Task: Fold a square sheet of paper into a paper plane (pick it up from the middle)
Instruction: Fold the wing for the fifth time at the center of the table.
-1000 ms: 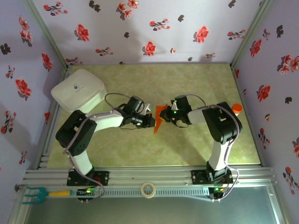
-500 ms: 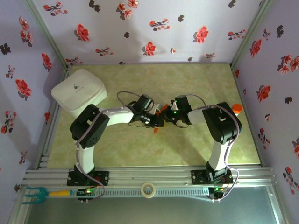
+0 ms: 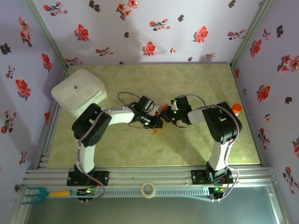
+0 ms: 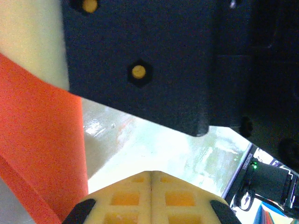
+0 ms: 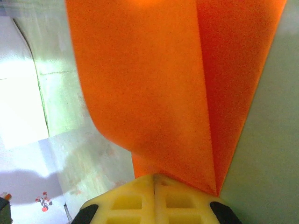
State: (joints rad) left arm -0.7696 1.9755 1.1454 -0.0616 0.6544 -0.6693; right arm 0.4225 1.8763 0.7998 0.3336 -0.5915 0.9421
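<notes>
We saw open green marbled tabletop [image 3: 187,79] all round, creased bright orange paper sheet [image 5: 163,84] pinched in right claw [image 5: 154,177], left claw [image 4: 152,175] clenched beside it

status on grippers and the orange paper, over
Right gripper shut on the orange paper, creased. Left gripper shut, empty, beside it. White box, orange-capped bottle well clear.
</notes>
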